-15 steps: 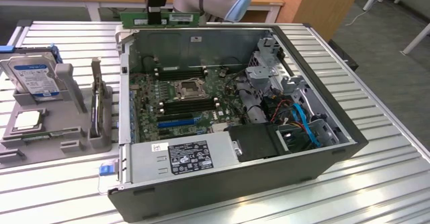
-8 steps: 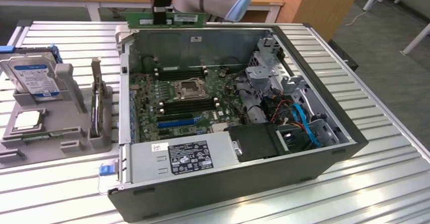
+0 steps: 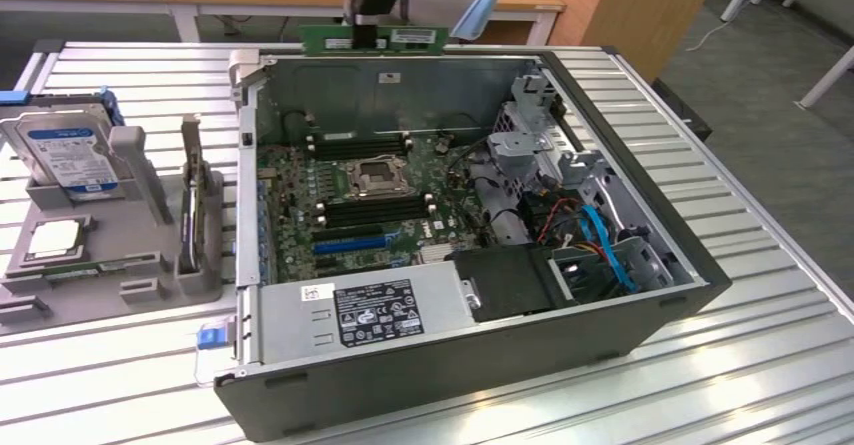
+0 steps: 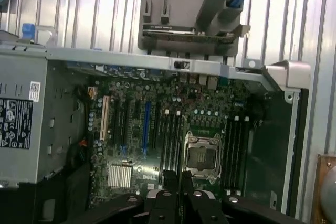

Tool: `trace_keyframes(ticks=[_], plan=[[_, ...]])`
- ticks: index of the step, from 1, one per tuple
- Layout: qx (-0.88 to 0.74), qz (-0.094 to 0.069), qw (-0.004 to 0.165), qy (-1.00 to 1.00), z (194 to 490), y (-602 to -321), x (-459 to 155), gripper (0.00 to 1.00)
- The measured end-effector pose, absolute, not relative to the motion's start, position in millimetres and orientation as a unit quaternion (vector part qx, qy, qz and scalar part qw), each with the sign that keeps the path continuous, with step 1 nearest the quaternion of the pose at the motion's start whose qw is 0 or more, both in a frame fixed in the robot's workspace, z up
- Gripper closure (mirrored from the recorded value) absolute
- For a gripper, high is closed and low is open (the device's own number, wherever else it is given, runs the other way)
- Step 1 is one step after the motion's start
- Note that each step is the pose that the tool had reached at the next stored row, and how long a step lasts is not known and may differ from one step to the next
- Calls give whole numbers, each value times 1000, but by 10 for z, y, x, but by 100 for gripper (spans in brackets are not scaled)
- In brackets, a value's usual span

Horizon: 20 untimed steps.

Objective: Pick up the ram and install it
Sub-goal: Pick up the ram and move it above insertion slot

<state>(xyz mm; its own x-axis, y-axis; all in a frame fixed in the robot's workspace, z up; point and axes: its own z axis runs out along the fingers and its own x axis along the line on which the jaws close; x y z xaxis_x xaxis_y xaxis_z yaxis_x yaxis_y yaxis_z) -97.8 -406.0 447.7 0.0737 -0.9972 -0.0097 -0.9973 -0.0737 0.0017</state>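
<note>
- The pincer (image 3: 370, 23) is clamped on the ram (image 3: 411, 38), gripping its upper edge about mid-length, so the green stick hangs level under the fingers.
- Below and ahead of the pincer, the open computer case (image 3: 534, 350) lies on the bench (image 3: 761, 365) with its motherboard (image 3: 287, 183) facing up.
- The ram looks light, thin and stiff. I'd call it fragile, and best pinched by its long edges, clear of the chips and contacts.
</note>
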Motion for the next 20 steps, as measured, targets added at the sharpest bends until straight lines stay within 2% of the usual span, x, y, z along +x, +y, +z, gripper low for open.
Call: trace_keyframes(ticks=[6,20], plan=[[-733,4,3,681,4478,-4060,-711,86],[-714,4,3,700,4472,-4060,-699,86]])
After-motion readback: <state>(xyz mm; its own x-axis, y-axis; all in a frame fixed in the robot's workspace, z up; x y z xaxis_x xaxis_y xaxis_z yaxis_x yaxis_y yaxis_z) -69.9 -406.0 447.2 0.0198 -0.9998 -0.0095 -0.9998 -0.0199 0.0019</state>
